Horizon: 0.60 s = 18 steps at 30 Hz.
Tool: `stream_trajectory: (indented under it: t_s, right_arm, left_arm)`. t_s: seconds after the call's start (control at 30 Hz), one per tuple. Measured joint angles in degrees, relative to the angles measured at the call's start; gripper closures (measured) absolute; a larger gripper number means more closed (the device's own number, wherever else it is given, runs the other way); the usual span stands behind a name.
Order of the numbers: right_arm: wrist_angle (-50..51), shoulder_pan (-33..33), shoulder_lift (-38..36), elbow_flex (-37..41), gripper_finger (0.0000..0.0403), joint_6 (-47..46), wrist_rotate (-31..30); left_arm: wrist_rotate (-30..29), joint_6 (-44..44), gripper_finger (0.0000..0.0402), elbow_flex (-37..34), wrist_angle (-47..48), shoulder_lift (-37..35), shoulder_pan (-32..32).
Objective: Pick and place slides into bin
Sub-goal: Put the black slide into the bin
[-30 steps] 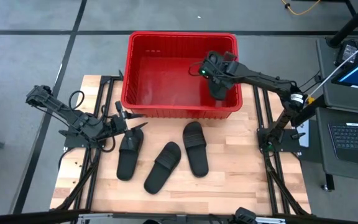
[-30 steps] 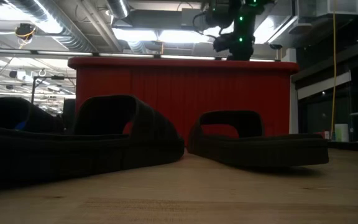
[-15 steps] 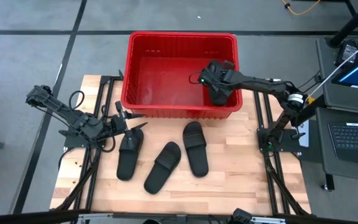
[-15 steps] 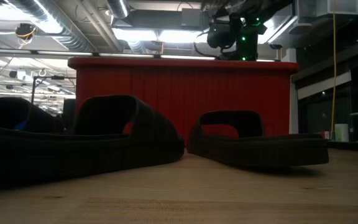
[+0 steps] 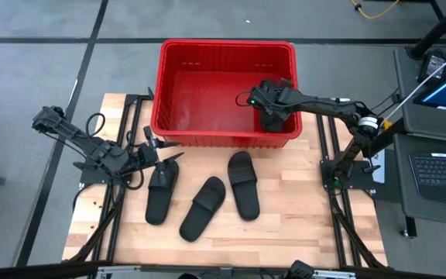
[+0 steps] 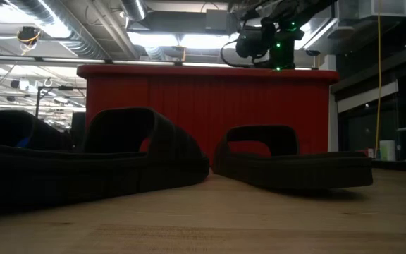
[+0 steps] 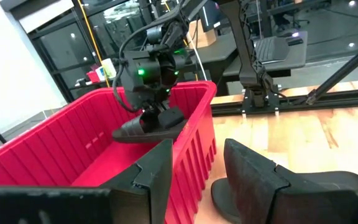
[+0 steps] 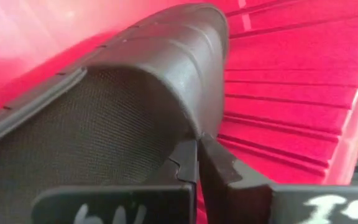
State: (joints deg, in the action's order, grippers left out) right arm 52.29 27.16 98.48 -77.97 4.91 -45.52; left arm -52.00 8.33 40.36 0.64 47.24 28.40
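Note:
The red bin stands at the table's far edge. My right gripper reaches down into the bin's right end and is shut on one black slide, which also shows in the left wrist view. Three more black slides lie sole-down on the table in front of the bin, one on the left, one in the middle and one on the right. My left gripper is open and empty, low at the far end of the leftmost slide. My right gripper pinches the edge of the slide's wide strap between its two fingers. It comes from above, pointing down into the bin. The slide hangs about level below the fingers, inside the bin walls, with red wall showing under its sole.
The bin's near wall rises behind the slides on the table. Bare wood lies to the right of the slides and along the table's near edge. A desk with a keyboard stands off the table's right side.
My right gripper has gone down into the bin and a little toward its near wall, carrying the slide lower. It has stayed shut on the slide throughout.

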Motion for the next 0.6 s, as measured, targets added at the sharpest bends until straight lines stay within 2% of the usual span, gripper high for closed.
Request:
stream_trajectory:
  t_s: [0.27, 0.6]
  right_arm:
    - [-0.3, -0.1, 0.0, 0.2, 0.0397, -2.2, 1.9]
    - [-4.5, -0.3, 0.0, 7.2, 0.0397, -4.3, 1.2]
  left_arm:
    - [0.0, 0.0, 0.0261, 0.0, 0.0, 0.0, 0.0]
    - [0.0, 1.6, 0.0261, 0.0, 0.0, 0.0, 0.0]
